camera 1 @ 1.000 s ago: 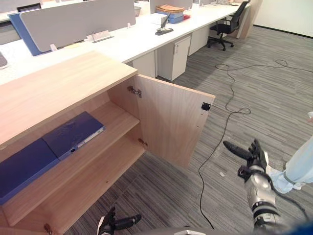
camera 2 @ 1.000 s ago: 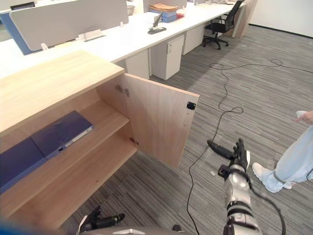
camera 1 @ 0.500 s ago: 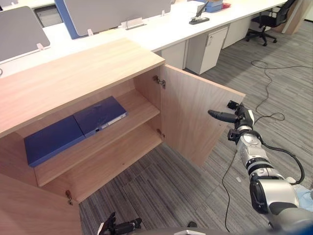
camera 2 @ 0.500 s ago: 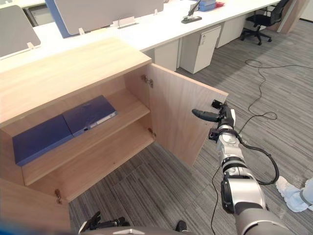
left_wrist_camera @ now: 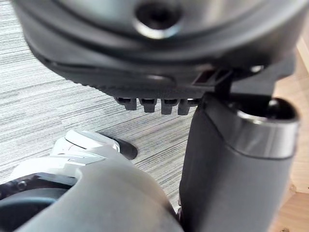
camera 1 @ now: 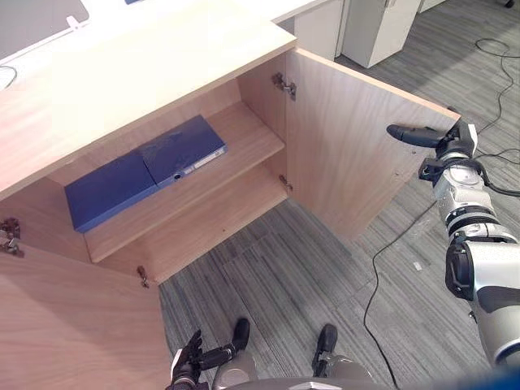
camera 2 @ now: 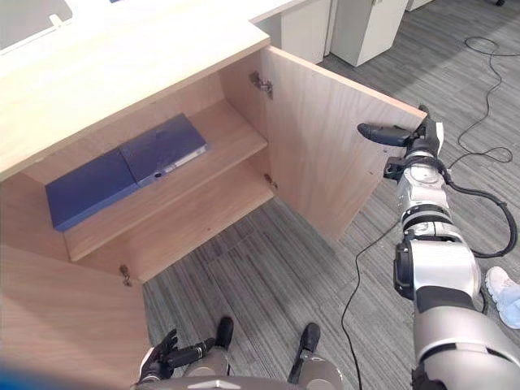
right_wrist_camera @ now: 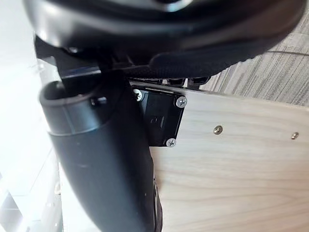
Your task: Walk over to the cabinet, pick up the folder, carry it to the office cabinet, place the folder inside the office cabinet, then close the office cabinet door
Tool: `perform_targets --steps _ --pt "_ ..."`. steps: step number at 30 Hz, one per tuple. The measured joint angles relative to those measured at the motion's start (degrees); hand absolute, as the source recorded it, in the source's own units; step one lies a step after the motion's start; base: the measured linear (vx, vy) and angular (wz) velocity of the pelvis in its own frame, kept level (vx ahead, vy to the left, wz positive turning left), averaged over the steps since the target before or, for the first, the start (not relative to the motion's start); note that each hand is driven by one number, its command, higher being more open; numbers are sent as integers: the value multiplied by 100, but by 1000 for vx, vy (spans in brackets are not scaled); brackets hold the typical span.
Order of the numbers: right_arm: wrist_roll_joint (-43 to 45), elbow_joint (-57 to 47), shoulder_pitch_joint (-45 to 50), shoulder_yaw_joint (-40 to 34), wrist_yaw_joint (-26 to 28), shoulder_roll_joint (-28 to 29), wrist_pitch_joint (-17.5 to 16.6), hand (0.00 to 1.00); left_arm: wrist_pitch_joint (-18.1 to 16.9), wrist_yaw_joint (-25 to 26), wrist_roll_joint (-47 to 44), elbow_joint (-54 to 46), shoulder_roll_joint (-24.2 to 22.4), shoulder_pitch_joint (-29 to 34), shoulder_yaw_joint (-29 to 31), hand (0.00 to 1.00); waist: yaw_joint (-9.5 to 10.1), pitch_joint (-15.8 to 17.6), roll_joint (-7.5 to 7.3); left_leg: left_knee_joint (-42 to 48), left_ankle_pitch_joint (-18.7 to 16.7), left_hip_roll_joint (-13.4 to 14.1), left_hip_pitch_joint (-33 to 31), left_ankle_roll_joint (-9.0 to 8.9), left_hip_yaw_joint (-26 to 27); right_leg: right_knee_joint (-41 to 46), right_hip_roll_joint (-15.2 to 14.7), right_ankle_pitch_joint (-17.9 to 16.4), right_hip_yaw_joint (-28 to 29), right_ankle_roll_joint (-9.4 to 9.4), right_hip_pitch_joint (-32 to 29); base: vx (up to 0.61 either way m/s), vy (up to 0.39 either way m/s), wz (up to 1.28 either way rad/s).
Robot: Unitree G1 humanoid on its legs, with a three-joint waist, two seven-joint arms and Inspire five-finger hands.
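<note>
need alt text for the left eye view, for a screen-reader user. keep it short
An open wooden cabinet has two blue folders lying on its upper shelf, and the right robot hand is at the top outer corner of the open right door. The left robot hand hangs low at the bottom edge, above grey carpet.
</note>
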Motion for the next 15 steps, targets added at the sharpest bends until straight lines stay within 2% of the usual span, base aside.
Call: perform_targets --steps 2,5,8,10,13,15 --pt "-9 -17 2 41 3 2 0 100 0 5 2 2 18 -39 0 100 0 38 -22 -6 -1 -5 9 0 14 0 -5 -3 20 8 -1 2 14 -3" --pt "-31 -319 96 585 14 -14 13 100 1 14 14 8 45 -81 3 100 -10 70 -57 -6 -8 -3 24 0 166 11 -1 32 174 9 -87 10 32 -26" --pt "-42 -1246 563 1696 186 -156 17 100 2 22 49 21 52 -96 4 100 -48 80 -66 43 -85 10 115 17 440 27 31 67 457 15 -163 22 42 -51" --pt "-15 -2104 977 2591 573 -319 10 100 2 17 235 32 86 -100 -1 100 -145 71 -85 100 -166 52 233 16 652 30 92 68 698 15 -158 26 37 -54" --pt "7 -2990 1397 3491 1008 -456 -21 100 2 -10 359 79 152 -178 -15 100 -213 35 -141 235 -259 119 316 5 825 29 188 54 894 17 -155 32 17 -49" --pt "304 -3833 1624 4751 1585 -628 12 100 -2 15 603 155 208 -322 -16 100 -234 -115 -213 393 -308 192 304 -16 939 -8 291 34 1016 -27 -151 29 -9 -35"
